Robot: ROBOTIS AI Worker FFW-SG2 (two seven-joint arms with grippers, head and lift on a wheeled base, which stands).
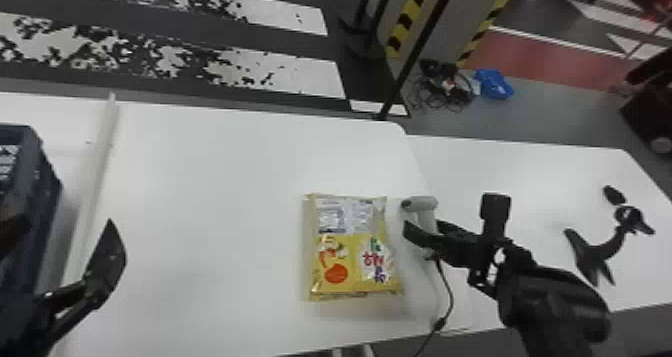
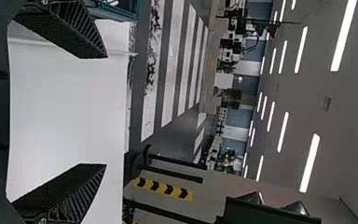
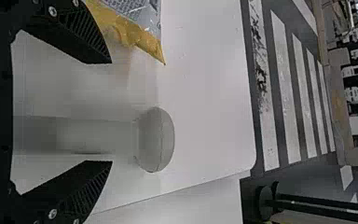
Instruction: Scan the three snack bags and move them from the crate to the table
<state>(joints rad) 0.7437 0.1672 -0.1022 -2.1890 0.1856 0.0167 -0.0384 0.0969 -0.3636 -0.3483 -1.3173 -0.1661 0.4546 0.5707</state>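
While near edge (image 1: 419, 165), right claw (image 1: 448, 212) wide

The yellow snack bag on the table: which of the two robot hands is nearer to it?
The right hand, at the grey scanner just right of the bag. The left hand is farther away, near the dark blue crate.

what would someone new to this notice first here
Probably the bright yellow snack bag, lying flat on the white table in the head view. Just to its right, the open right gripper hovers at a pale grey scanner. Beyond the table, bold white stripes cross the dark floor.
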